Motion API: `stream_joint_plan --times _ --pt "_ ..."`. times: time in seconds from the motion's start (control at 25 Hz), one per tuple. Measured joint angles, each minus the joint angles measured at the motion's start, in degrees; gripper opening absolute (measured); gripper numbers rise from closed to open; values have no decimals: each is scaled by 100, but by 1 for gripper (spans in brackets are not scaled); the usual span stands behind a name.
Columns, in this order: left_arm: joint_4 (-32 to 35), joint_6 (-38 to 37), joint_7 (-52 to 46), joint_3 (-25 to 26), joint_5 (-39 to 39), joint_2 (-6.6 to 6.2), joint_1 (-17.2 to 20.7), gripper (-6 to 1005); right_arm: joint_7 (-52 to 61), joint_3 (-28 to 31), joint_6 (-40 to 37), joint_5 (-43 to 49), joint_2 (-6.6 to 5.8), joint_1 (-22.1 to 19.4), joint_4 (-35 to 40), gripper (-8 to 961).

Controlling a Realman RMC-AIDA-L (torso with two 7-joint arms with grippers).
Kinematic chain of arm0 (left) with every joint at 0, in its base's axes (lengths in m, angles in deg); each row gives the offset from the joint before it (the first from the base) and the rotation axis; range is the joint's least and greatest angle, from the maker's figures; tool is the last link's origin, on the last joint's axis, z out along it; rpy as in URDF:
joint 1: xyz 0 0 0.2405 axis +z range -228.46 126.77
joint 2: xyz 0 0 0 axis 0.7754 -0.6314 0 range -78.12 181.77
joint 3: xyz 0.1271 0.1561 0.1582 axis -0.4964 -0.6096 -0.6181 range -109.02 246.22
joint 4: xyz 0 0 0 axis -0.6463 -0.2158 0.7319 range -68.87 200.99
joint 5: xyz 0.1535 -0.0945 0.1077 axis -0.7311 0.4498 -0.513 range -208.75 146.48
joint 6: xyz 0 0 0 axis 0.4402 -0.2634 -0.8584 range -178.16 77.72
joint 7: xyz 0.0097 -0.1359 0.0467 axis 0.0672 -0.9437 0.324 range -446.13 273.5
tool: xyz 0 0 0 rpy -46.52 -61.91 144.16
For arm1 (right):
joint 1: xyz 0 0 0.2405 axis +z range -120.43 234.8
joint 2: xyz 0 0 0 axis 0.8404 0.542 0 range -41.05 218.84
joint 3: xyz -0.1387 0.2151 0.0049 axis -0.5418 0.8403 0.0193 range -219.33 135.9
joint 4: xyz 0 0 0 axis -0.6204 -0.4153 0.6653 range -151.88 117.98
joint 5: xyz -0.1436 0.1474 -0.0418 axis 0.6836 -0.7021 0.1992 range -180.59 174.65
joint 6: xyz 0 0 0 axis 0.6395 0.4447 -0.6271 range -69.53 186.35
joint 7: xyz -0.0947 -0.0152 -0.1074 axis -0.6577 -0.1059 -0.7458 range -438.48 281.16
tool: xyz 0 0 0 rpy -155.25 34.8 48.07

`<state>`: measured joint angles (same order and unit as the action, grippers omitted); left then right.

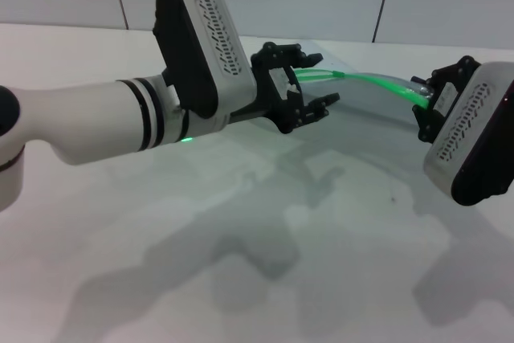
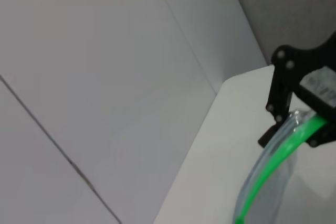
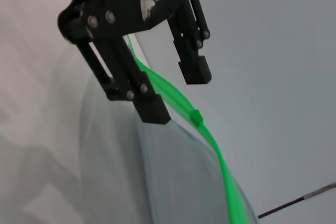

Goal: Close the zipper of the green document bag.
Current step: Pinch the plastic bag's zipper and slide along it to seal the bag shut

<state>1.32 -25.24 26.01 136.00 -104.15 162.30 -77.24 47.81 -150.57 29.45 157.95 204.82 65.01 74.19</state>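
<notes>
The large flat pouch of translucent pale blue-grey plastic, the green document bag [image 1: 365, 106], is held up above the white surface [image 1: 241, 263] between the two arms, and its thin bright green zipper [image 1: 377, 83] runs along the top edge from one end effector to the other. The right end effector [image 2: 307, 124] is clamped on the zipper strip at its end of the bag. The left end effector [image 3: 176, 95] has its fingers apart, and the strip passes between them without a firm grip that I can see. The small green slider [image 3: 196, 116] sits on the strip just beside the left end effector's fingertips, on the side toward the right arm.

I judge that the closing is in progress, not finished: in the head view the strip near the left end effector seems split into two lines. How much is already shut I cannot tell. The slider must yet travel the remaining length.
</notes>
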Motion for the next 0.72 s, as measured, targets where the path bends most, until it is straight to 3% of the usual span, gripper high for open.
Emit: stream_joint_plan --times 0.2,0.56,0.72 --pt "53 49 4 100 -333 31 -28 512 0 -15 16 0 0 12 0 48" --pt "197 15 65 284 -791 266 -129 481 0 -43 -3 0 0 62 -6 48" --pt "178 15 67 323 -885 289 -129 472 0 -52 -13 0 0 62 -11 48"
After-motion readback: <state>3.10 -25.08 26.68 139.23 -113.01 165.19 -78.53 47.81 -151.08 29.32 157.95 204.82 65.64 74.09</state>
